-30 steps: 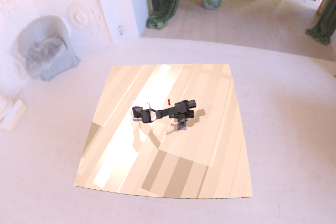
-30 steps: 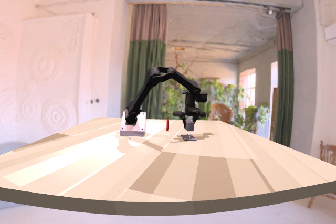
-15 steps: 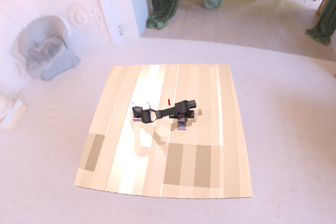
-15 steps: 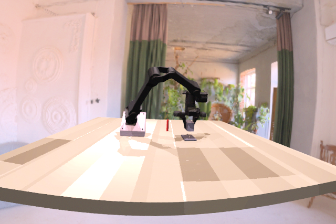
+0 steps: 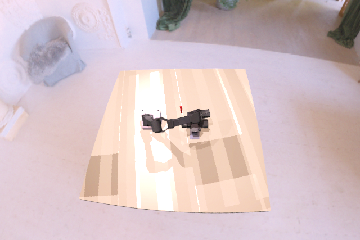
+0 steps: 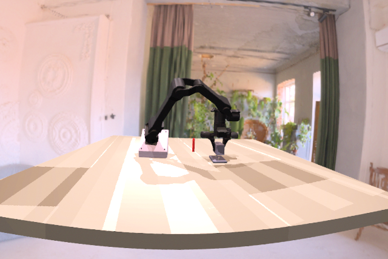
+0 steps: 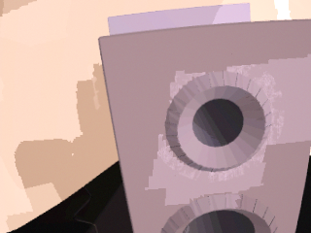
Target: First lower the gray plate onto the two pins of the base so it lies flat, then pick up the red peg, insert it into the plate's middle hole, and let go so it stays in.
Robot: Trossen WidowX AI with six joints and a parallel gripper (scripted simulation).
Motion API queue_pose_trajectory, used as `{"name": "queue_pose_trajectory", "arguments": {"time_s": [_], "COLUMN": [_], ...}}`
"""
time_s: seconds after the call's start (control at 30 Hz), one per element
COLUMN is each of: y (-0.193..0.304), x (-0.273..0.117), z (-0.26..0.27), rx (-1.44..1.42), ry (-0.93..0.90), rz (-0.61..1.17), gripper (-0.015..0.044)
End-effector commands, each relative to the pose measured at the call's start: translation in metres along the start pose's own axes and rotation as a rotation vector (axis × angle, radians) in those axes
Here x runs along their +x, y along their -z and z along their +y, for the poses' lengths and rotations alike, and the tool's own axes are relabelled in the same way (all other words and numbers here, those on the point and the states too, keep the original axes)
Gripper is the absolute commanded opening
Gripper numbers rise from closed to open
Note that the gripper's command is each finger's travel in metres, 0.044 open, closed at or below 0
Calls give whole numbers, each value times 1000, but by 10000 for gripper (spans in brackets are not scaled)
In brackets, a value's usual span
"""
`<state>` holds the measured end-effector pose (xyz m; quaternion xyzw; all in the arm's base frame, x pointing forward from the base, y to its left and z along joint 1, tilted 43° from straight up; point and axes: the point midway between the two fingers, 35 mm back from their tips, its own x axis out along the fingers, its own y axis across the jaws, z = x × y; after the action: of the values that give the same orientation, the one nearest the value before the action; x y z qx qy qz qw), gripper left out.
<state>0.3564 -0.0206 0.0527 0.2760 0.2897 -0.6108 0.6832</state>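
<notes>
My gripper is shut on the gray plate, holding it just above the base. A small gap shows between plate and base in the exterior view. In the wrist view the plate fills much of the picture, with one round hole whole and a second cut off at the bottom edge. A strip of the base shows beyond the plate's far edge. The plate hides the pins in the wrist view. The red peg stands upright on the table, away from the gripper.
The arm's white mounting block stands on the table, left of the peg. The arm spans from it over to the base, passing beside the peg in the top view.
</notes>
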Motion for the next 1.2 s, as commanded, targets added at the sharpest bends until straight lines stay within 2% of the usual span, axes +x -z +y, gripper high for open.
{"name": "queue_pose_trajectory", "arguments": {"time_s": [0.0,0.37,1.17], "y": [0,0,-1], "x": [7,24,25], "z": [-1,-1,-1], "rx": [-5,-5,-5], "ry": [4,4,4], "rz": [-6,-7,-7], "gripper": [0,0,0]}}
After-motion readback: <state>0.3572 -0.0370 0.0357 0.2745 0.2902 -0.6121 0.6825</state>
